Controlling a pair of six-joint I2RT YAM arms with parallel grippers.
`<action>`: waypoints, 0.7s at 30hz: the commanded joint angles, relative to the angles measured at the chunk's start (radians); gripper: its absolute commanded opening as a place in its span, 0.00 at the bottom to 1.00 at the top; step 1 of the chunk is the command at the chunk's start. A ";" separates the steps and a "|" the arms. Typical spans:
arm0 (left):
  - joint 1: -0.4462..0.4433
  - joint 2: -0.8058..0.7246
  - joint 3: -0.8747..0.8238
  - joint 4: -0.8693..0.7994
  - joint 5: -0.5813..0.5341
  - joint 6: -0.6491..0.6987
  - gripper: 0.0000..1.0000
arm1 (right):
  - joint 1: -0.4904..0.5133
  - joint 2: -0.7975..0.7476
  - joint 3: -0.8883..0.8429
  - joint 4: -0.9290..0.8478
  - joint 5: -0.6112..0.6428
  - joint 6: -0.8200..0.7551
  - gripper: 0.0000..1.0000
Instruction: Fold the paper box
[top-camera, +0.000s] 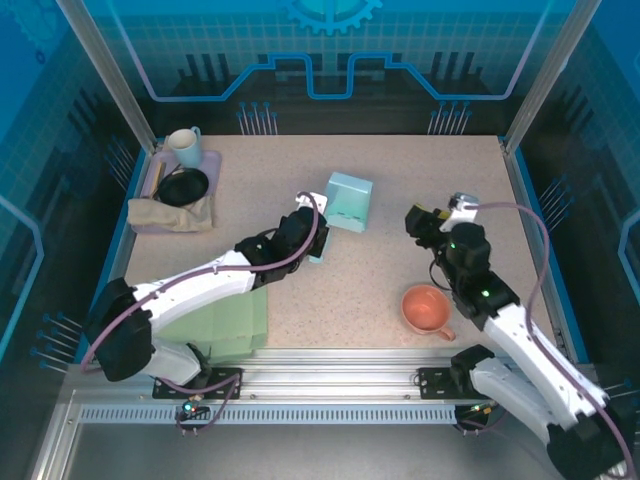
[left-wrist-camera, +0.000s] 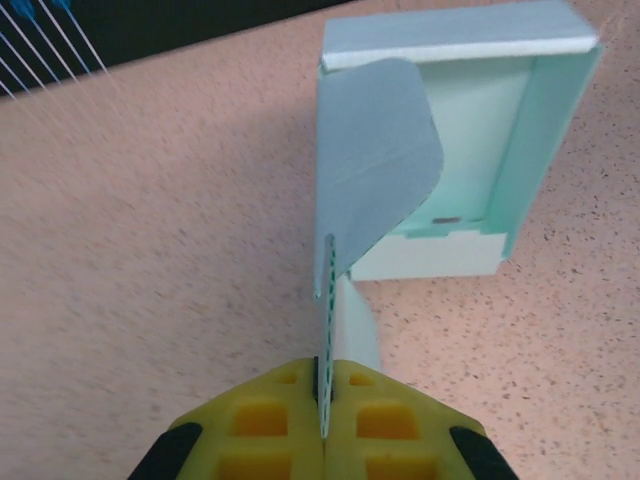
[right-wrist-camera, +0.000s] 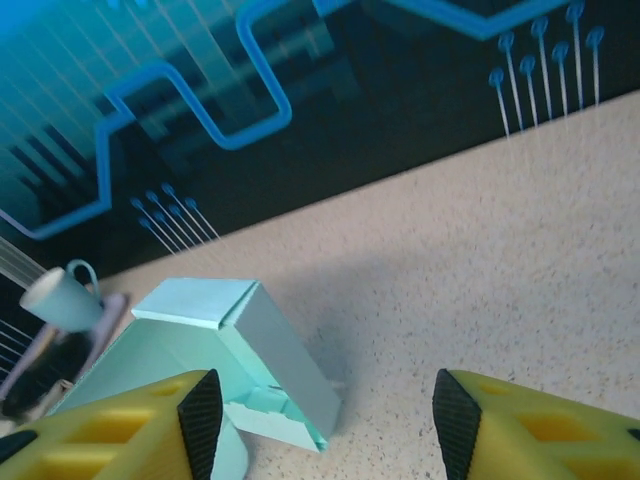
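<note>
The pale mint paper box (top-camera: 350, 200) is held in the air over the table's middle, partly formed, its open side turned toward my left arm. My left gripper (top-camera: 312, 240) (left-wrist-camera: 326, 400) is shut on the thin edge of the box's lid flap (left-wrist-camera: 370, 160), which arches up from the box (left-wrist-camera: 470, 140). The yellow fingers (left-wrist-camera: 250, 420) meet with the sheet pinched between them. My right gripper (top-camera: 425, 222) (right-wrist-camera: 320, 415) hangs open to the right of the box (right-wrist-camera: 250, 350), nothing between its black pads (right-wrist-camera: 200, 415).
An orange cup (top-camera: 425, 308) lies in front of my right arm. A green cloth (top-camera: 225, 325) lies at the near left. At the back left a purple tray (top-camera: 212, 160) carries a pale mug (top-camera: 185, 146), a black bowl (top-camera: 184, 186) and a tan cloth (top-camera: 170, 214).
</note>
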 joint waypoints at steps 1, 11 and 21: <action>-0.004 -0.076 0.123 -0.260 -0.057 0.100 0.00 | -0.009 -0.122 -0.053 -0.140 0.051 -0.036 0.59; 0.096 -0.291 -0.081 -0.135 -0.037 -0.253 0.00 | -0.010 -0.062 -0.119 0.002 -0.097 -0.078 0.59; 0.169 -0.264 -0.038 -0.158 0.017 -0.339 0.00 | 0.008 0.208 -0.013 0.015 -0.160 -0.066 0.60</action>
